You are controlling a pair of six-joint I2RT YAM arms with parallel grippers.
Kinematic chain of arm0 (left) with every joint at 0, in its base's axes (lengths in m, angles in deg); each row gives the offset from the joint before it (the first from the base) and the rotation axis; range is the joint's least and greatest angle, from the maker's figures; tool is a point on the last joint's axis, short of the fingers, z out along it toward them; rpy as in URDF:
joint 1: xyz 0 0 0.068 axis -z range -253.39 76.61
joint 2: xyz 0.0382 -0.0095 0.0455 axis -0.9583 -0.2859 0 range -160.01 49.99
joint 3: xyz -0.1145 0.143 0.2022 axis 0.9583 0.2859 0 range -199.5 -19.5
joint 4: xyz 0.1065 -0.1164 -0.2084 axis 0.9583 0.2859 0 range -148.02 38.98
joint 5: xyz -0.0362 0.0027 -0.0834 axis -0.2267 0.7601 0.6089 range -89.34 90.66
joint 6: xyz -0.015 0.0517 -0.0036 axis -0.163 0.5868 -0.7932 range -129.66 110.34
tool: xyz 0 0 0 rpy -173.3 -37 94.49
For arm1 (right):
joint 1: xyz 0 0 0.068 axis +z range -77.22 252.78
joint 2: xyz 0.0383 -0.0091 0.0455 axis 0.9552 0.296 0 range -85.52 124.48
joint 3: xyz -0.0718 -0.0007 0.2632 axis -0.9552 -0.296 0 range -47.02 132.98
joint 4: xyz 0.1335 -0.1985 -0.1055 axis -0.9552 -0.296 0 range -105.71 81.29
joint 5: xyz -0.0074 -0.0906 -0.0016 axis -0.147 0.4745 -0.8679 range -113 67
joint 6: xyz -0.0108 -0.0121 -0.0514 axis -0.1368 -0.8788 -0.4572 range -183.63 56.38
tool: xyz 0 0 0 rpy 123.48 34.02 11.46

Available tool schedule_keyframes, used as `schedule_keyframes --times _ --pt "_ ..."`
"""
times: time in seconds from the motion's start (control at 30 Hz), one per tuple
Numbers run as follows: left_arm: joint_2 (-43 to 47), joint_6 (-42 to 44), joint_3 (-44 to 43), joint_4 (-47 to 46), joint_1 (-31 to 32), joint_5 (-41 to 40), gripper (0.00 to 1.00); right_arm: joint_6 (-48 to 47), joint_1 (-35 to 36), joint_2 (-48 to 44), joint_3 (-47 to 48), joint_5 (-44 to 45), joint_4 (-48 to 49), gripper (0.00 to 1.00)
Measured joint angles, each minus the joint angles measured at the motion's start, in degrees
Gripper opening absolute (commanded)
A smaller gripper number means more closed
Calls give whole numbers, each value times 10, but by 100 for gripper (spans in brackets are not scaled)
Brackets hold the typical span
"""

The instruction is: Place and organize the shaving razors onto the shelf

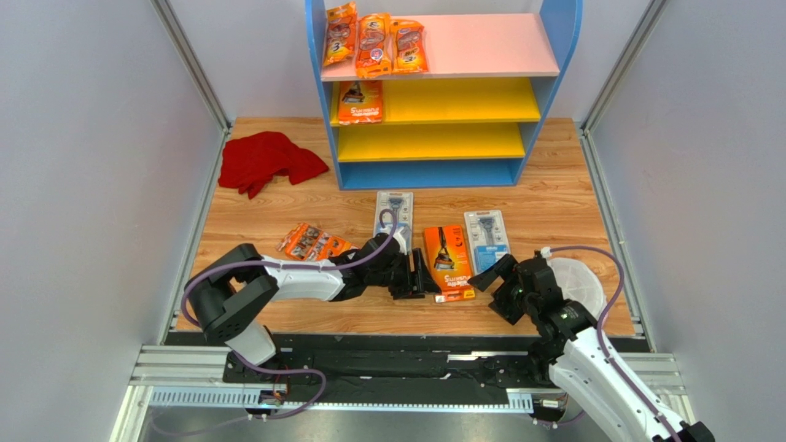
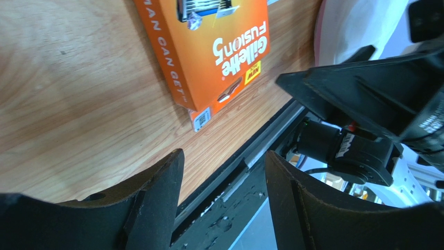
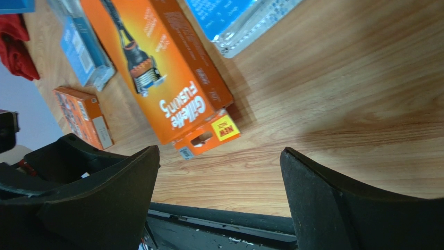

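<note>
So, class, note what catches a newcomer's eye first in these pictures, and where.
The shelf, blue-sided with a pink top and yellow boards, stands at the far edge of the table, with three orange razor bags on top. An orange razor box lies near the front, between the left end effector and the right end effector, both open. A red cloth lies left of the shelf.

White arms [image 1: 309,281], black tools [image 1: 420,273], purple cables [image 1: 579,248]

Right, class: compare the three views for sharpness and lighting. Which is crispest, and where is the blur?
Top external: even light, soft shadows, crisp throughout. Left wrist: the orange box shows legible lettering, the dark near fingers are soft-edged. Right wrist: softest overall, the blue blister card smeared.
</note>
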Motion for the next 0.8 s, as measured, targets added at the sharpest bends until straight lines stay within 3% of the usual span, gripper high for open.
schedule_keyframes --times 0.8 --pt "-96 -66 0 -94 41 -20 54 6 -10 84 -85 -81 228 85"
